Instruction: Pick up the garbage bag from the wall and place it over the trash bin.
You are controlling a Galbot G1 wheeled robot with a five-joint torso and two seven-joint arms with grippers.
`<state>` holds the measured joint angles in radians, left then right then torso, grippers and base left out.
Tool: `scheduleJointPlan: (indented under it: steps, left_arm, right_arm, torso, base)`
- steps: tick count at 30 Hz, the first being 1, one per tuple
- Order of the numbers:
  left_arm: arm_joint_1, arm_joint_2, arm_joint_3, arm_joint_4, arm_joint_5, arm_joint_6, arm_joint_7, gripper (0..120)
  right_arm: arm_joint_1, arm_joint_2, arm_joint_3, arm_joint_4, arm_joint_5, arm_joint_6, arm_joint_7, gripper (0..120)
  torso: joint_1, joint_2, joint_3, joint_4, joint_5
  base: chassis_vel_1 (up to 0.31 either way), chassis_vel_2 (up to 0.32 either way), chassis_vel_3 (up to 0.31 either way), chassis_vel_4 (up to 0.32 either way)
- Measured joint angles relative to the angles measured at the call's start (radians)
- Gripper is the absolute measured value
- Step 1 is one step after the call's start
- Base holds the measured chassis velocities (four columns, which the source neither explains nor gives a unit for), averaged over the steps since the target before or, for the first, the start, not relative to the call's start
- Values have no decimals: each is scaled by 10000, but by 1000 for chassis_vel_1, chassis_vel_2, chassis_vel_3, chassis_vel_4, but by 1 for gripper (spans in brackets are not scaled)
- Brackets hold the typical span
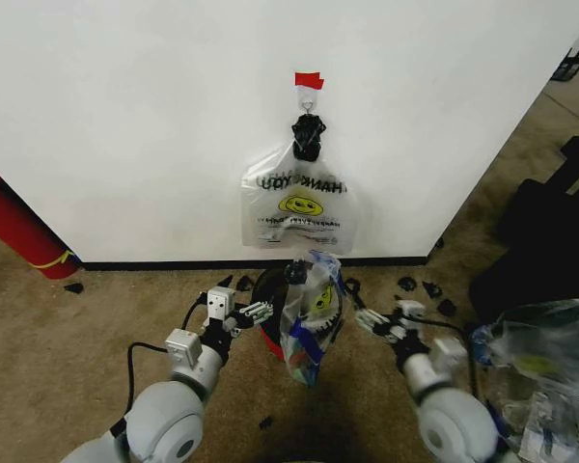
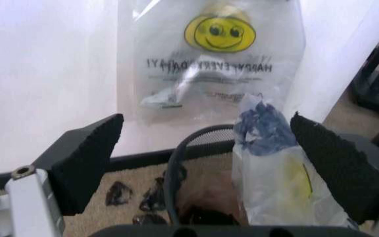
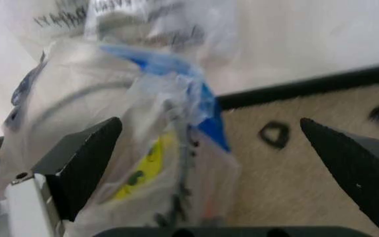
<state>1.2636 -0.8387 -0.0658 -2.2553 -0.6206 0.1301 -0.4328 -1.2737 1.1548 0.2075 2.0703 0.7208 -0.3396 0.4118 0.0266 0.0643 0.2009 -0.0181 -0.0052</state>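
The garbage bag, thin clear plastic with blue patches and a small yellow smiley, sits draped over the far-right side of the trash bin, its top bunched and standing above the rim. Both claws flank it. The left gripper hovers just to the left of the bin with its fingers spread wide and nothing between them; from its wrist camera the bin's dark rim and the bag lie straight ahead between the two black pads. The right gripper hangs just to the right of the bag, also wide open and holding nothing, and the bag fills the space ahead of its left pad. Beyond both claws, on the white wall, a whitish smiley bag hangs from a hook under a red tape strip. A red cylinder leans far off to the left gripper's side.
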Motion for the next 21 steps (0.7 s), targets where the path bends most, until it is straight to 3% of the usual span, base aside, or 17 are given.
scheduleJointPlan:
  steps: [7, 14, 21]
  left_arm:
    - [187, 14, -113, -58, 120, 16, 47, 100]
    - [349, -124, -149, 19, 158, 1, 42, 100]
    - [455, -259, -113, 103, 175, -8, 23, 100]
  right_arm:
    - [1373, 872, -829, -228, 1091, -1966, 2002, 100]
    - [2037, 1637, -1277, -598, 1932, -2658, 4115, 100]
    - [2251, 1794, -1078, -785, 3083, -3073, 5121, 100]
  torso:
    - [0, 0, -1, 0, -4]
    - [0, 0, -1, 0, -2]
    - [0, 0, -1, -1, -2]
  base:
    - [0, 0, 0, 0]
    - [0, 0, 0, 0]
    - [0, 0, 0, 0]
